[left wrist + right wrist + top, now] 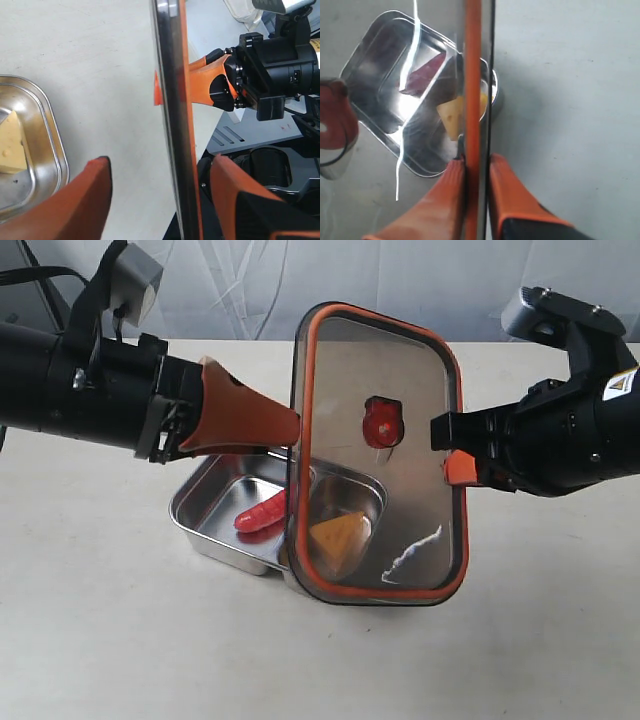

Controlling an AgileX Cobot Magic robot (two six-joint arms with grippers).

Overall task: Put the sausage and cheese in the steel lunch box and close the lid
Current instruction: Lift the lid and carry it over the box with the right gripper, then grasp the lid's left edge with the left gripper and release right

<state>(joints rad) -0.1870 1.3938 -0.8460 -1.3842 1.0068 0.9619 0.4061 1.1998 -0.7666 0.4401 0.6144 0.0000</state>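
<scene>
The dark tinted lid with its orange seal rim and red valve stands upright above the steel lunch box. My right gripper is shut on the lid's right edge; its jaws press both faces of the lid in the right wrist view. My left gripper is open, its fingers straddling the lid's left edge without touching. The red sausage lies in the box's left compartment. The yellow cheese lies in the right one, seen through the lid.
The box rests on a pale tabletop with a light curtain behind it. The robot's base and dark equipment show beyond the table edge in the left wrist view.
</scene>
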